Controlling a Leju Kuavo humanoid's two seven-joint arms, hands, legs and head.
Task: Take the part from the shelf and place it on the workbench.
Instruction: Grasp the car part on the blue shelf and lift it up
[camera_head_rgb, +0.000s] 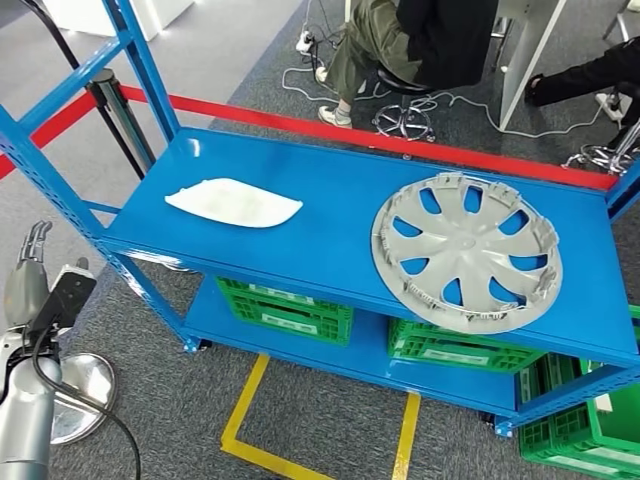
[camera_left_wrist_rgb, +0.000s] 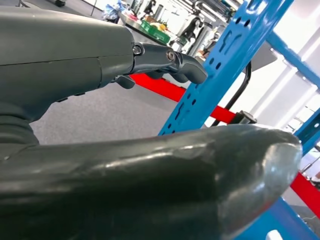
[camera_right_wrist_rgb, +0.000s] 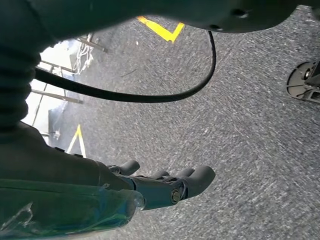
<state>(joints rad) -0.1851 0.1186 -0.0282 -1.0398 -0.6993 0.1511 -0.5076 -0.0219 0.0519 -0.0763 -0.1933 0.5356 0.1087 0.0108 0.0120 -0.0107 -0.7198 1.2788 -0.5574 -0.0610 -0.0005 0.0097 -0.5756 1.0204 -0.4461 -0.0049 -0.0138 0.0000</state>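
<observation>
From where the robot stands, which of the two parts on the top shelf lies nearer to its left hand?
The flat white part, lying toward the shelf's left end, nearer the left hand. The round grey wheel cover lies toward the right end.

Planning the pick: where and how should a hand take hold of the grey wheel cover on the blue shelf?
Probably at the wheel cover's near rim, which overhangs the front edge of the blue shelf. Come from the robot's side, fingers under the jutting lip and thumb on top; it lies flat, so elsewhere nothing fits beneath.
</observation>
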